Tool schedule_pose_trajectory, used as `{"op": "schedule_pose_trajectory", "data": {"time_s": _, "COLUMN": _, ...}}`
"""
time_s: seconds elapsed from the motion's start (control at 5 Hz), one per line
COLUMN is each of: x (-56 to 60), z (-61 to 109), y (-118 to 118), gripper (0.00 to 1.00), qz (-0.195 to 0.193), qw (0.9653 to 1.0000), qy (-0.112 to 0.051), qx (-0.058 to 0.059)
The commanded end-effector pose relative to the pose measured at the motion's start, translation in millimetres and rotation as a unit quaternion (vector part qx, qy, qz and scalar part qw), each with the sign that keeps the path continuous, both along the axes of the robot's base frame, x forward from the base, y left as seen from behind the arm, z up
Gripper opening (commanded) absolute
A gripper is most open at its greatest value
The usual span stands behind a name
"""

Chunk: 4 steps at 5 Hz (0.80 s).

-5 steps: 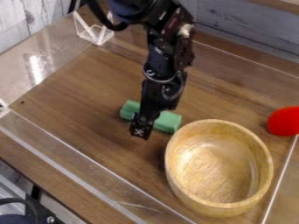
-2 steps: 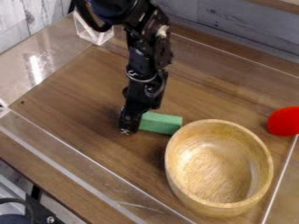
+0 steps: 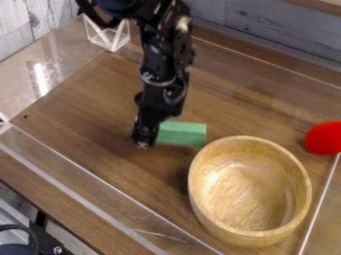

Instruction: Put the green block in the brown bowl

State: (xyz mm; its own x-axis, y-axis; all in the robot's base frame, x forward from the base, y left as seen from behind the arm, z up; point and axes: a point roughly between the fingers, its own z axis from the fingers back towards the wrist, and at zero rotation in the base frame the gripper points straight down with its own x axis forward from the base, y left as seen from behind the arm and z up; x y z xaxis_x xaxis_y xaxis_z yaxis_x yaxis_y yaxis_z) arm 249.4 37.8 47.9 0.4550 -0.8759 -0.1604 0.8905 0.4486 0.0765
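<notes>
The mint-green block (image 3: 186, 133) is just left of the brown bowl (image 3: 196, 184), apart from its rim. My gripper (image 3: 144, 135) points straight down at the block's left end. Its dark fingers are shut on that end, and the block sticks out to the right, seemingly a little off the wooden table. The light wooden bowl is empty and sits at the lower right.
A red ball (image 3: 324, 137) lies at the right edge, beyond the bowl. A clear plastic piece (image 3: 104, 36) stands at the back left. A low clear wall (image 3: 80, 177) borders the table's front-left side.
The gripper moved from above the block's middle to its left end and closed there. It has since risen slightly, and the block has shifted up with it.
</notes>
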Motion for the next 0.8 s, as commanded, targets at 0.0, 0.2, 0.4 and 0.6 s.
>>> {"op": "schedule_pose_trajectory", "data": {"time_s": 0.0, "x": 18.5, "z": 40.4, "y": -12, "gripper": 0.00, "qz": -0.003, "qw": 0.9990, "qy": -0.043, "qx": 0.007}}
{"op": "schedule_pose_trajectory", "data": {"time_s": 0.2, "x": 35.5, "z": 42.5, "y": -35, "gripper": 0.00, "qz": 0.023, "qw": 0.9983, "qy": -0.052, "qx": 0.014}}
{"op": "schedule_pose_trajectory", "data": {"time_s": 0.4, "x": 43.9, "z": 33.0, "y": -48, "gripper": 0.00, "qz": 0.034, "qw": 0.9980, "qy": -0.052, "qx": 0.010}}
{"op": "schedule_pose_trajectory", "data": {"time_s": 0.6, "x": 45.4, "z": 29.7, "y": -41, "gripper": 0.00, "qz": 0.057, "qw": 0.9970, "qy": -0.051, "qx": 0.012}}
